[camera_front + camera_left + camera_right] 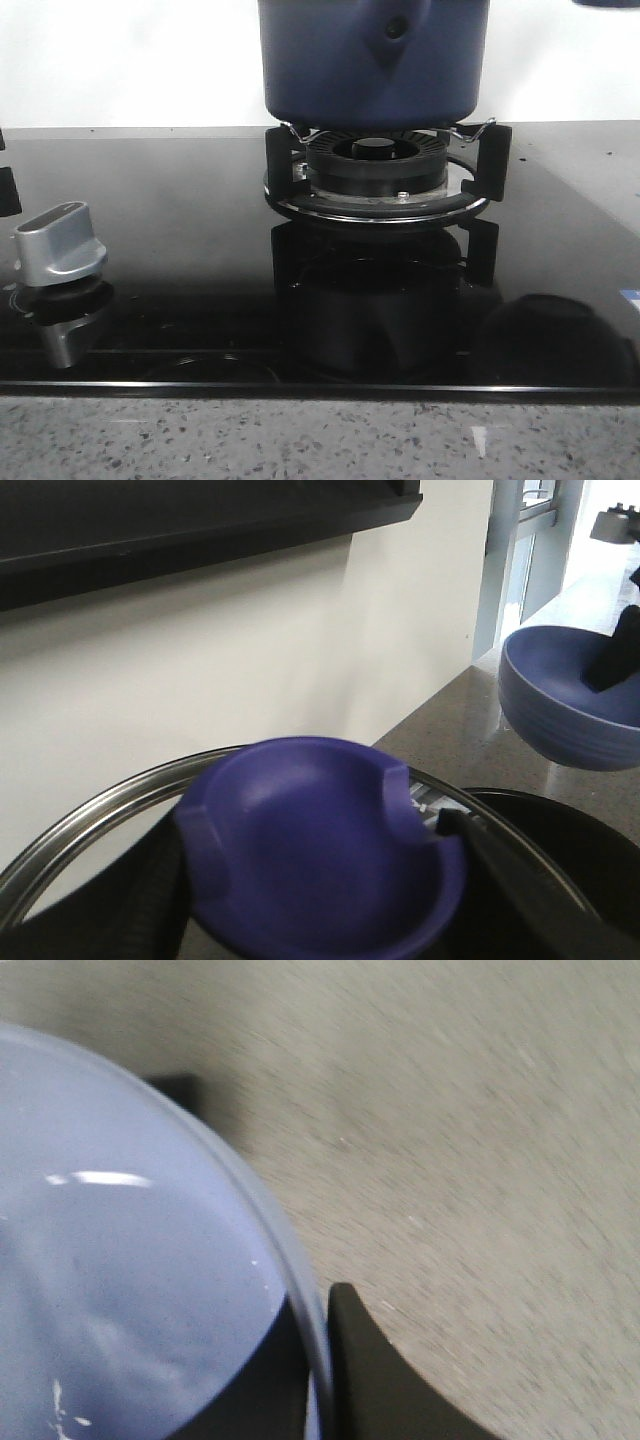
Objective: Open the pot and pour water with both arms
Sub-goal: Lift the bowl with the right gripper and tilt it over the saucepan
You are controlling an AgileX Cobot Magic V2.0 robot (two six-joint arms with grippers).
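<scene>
We see the large round dark-blue pot (372, 60) sitting on the black ringed gas burner (378, 172), clear of both grippers. Our left fingers (150, 900) flank a blurred purple-blue knob (320, 845) above a steel-rimmed lid (90, 815); whether they clench it we cannot tell. Our right fingers sit against the rim of a pale-blue bowl (120, 1290), apparently gripping it.

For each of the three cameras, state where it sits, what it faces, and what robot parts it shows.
Front: low at the counter edge, facing the burner with the pot on it; no robot parts.
Left wrist: over the pot's lid knob; dark fingers beside the knob.
Right wrist: close against a blue bowl above grey counter; two dark fingers.
Shared: the left wrist view also shows a blue bowl.
</scene>
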